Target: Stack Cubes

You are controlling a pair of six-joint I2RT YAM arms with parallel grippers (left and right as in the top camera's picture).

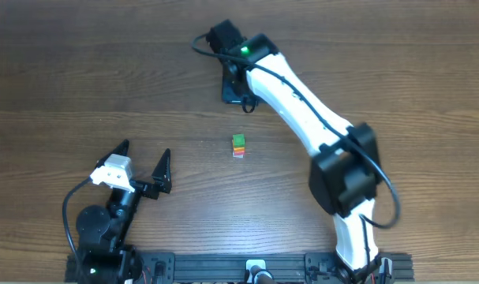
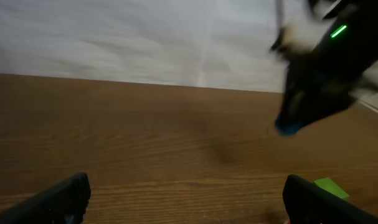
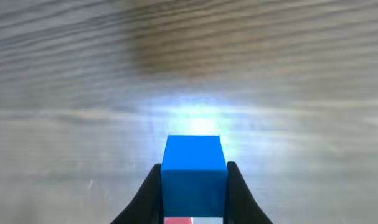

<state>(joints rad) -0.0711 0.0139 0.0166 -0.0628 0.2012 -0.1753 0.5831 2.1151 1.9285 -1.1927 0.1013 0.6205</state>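
Note:
A small stack [image 1: 238, 145] stands mid-table, a green cube on top of an orange-red one; the green cube's top [image 2: 330, 186] also peeks past my left finger. My right gripper [image 3: 193, 170] is shut on a blue cube [image 3: 193, 167] and hangs above bare wood. In the top view that gripper [image 1: 239, 91] is beyond the stack, farther up the table. In the left wrist view the blue cube [image 2: 292, 129] sits at the tip of the right gripper, lifted off the table. My left gripper [image 1: 142, 164] rests open near the left front, nothing between its fingers [image 2: 63, 200].
Bare wooden tabletop [image 1: 81, 79] lies all around the stack. A pale wall [image 2: 132, 37] rises behind the table's far edge. The right arm's white link [image 1: 302, 102] runs diagonally to the right of the stack.

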